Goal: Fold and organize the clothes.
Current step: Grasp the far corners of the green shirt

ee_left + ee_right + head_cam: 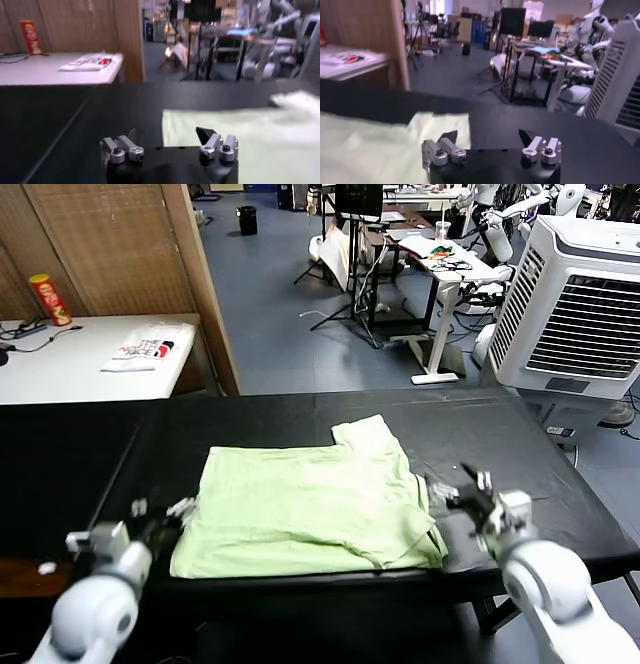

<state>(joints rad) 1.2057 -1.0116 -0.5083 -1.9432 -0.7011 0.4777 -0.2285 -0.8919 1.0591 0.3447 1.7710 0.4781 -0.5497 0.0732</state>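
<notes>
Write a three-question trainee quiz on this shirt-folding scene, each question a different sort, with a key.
1. True or false: the light-green shirt lies on the black table between the two grippers.
2. Multiple choice: how are the fingers of the left gripper and the right gripper? A) both open, holding nothing B) left shut on the shirt C) right shut on the shirt
3. Fill in: the red can stands on the ____ table beyond the black one.

Key: 1 true; 2 A; 3 white.
</notes>
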